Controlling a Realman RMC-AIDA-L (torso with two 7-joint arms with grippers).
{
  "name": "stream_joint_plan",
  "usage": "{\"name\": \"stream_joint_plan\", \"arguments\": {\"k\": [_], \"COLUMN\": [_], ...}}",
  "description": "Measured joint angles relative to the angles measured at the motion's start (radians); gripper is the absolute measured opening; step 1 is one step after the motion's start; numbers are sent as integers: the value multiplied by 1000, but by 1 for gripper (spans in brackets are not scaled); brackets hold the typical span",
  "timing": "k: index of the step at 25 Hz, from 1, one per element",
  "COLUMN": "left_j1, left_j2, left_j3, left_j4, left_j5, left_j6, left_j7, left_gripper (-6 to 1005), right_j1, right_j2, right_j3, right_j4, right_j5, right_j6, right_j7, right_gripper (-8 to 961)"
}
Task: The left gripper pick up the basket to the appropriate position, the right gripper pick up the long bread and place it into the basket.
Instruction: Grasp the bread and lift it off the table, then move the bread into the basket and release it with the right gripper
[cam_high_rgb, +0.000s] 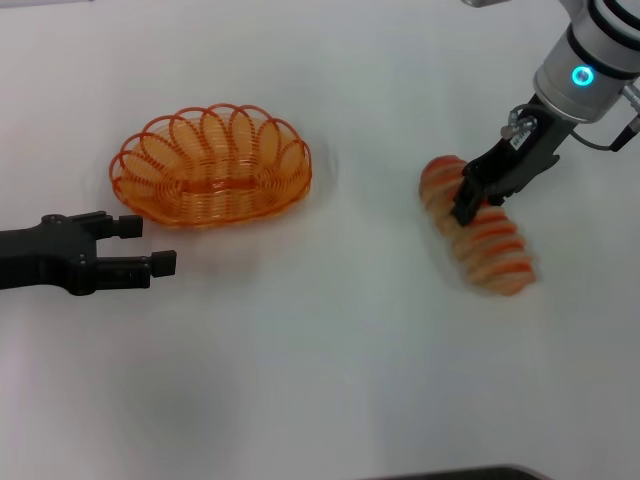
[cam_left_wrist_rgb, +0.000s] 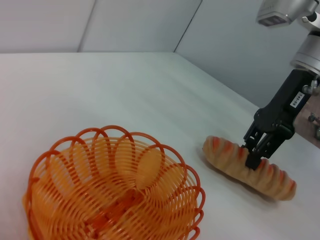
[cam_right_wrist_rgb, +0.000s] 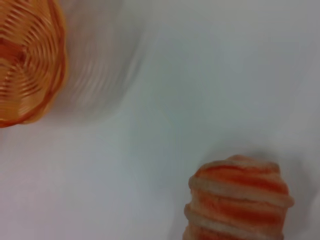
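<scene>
While the left claw (cam_high_rgb: 140, 247) is idling open beside the basket (cam_high_rgb: 212, 165), the right claw (cam_high_rgb: 468, 203) is closing across the soft-looking bread's (cam_high_rgb: 478, 240) middle.

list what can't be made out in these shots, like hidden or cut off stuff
- Long bread: in the head view the right gripper covers part of its top; the right wrist view cuts its near end off at the picture edge.
- Basket: cropped by the edge in both wrist views.
- Left gripper: absent from its own wrist view; its arm runs off the head view's edge.
</scene>
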Motion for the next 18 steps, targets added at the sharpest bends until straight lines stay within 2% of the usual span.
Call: {"name": "stream_joint_plan", "arguments": {"k": [6, 11, 13, 14, 15, 18], "left_j1": [-1, 0, 0, 0, 0, 0], "left_j2": [0, 0, 0, 0, 0, 1], "left_j3": [0, 0, 0, 0, 0, 0], "left_j4": [0, 0, 0, 0, 0, 1], "left_j5": [0, 1, 1, 1, 1, 3], "left_j6": [-3, -5, -5, -5, -5, 3], "left_j7": [-1, -4, -11, -13, -17, -39], "left_gripper": [905, 905, 905, 905, 905, 904], "right_j1": [-3, -28, -40, -57, -57, -87], "right_j2": [-2, -15, -22, -31, -31, -42], "right_j3": [21, 103, 157, 197, 197, 226], "right_j4": [-25, -88, -102, -106, -106, -105], "right_j5": [23, 114, 182, 271, 271, 411], "right_j6": [-8, -4, 14, 50, 50, 121], "right_j7": [-11, -69, -134, -200, -200, -299], "right_gripper": [405, 407, 408, 408, 409, 410]}}
